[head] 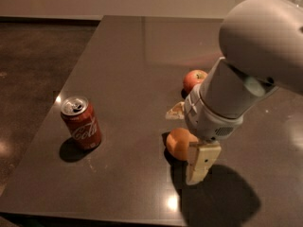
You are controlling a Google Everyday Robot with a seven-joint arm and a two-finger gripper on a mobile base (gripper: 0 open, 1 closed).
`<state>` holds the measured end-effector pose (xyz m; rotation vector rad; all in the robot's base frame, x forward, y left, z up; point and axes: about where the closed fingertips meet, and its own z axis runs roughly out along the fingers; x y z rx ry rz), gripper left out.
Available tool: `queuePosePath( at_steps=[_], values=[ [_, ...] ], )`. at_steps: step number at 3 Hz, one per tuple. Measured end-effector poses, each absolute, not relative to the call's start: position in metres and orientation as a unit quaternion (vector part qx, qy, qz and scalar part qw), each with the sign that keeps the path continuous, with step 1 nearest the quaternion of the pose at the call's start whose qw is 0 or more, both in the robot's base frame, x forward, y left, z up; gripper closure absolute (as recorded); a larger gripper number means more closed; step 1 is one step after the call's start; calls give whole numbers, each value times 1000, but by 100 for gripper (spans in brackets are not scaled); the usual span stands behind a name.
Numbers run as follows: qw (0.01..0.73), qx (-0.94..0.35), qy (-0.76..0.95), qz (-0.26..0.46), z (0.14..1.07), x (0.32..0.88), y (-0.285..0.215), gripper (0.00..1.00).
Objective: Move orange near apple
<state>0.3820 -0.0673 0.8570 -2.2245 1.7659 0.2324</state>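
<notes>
We count one orange [176, 141] on the table [123, 56], just the one. One apple [194, 79] behind it, so we make that two pieces of fruit. One red Coca-Cola can [81, 123] out on the left, and we find no second can anywhere. One table carries all three things. One robot arm [246, 65] comes in from the right, and it ends in one gripper [183, 144], down low at the orange. We count two fingers [201, 162] on that gripper: one on the near side of the orange, one on the far side, spread apart with the fruit between them.
</notes>
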Motion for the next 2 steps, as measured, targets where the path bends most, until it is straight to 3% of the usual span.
queuePosePath(
  at_steps=[1,2],
  values=[
    [138,-768,620,85,850,387,-69,49],
    [133,-757,635,81,855,393,-72,72]
  ],
)
